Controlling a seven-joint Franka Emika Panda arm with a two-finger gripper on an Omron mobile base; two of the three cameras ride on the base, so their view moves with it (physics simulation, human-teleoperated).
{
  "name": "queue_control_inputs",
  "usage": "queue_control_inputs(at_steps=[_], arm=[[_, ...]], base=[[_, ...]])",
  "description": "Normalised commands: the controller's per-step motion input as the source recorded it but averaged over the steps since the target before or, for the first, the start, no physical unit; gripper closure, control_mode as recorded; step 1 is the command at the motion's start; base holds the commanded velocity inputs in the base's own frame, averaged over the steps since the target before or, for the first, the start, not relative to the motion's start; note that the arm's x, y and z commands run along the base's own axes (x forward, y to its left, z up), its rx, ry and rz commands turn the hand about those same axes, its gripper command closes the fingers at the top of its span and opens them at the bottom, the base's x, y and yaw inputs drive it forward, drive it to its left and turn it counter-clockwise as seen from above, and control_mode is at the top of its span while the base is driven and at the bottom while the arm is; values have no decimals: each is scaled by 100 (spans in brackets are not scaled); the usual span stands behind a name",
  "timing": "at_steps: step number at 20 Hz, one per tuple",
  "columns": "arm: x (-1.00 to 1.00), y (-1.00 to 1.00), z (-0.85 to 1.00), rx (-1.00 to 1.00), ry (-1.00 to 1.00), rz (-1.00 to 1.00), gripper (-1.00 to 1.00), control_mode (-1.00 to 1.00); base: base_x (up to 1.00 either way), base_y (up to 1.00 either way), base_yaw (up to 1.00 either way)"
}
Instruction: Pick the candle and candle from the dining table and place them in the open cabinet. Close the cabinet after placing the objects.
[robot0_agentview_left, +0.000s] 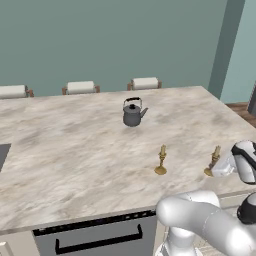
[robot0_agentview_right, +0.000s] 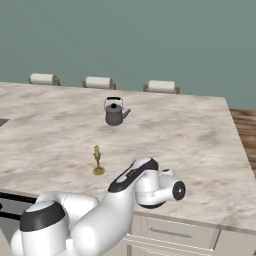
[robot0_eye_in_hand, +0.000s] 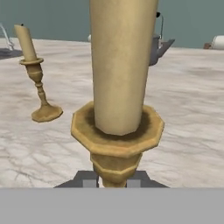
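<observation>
Tipping is the risk: pincer (robot0_eye_in_hand: 111, 181) pinches the near candle (robot0_eye_in_hand: 120, 65) high on its slim brass stem, so a fast lift could swing it loose. Its fingers (robot0_eye_in_hand: 89, 180) sit narrow, either side of the stem. Second candle (robot0_agentview_left: 161, 161) stands apart on the bench (robot0_agentview_left: 75, 150), kettle (robot0_agentview_left: 133, 112) beyond.

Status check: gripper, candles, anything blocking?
Gripper jaws closed on near candle's brass stem, foot on table. Far candle upright, untouched. Kettle well behind, no obstruction.
</observation>
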Motion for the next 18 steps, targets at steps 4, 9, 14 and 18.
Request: queue_control_inputs(at_steps=[4,9,14,18], arm=[[-9,0,61,-1,-6,0,100,-100],[-8,0,64,-4,-5,0,100,-100],[-5,0,58,-5,-2,0,100,-100],[0,8,58,-8,-3,0,100,-100]], base=[[0,0,0],[0,0,0],[0,0,0],[0,0,0]])
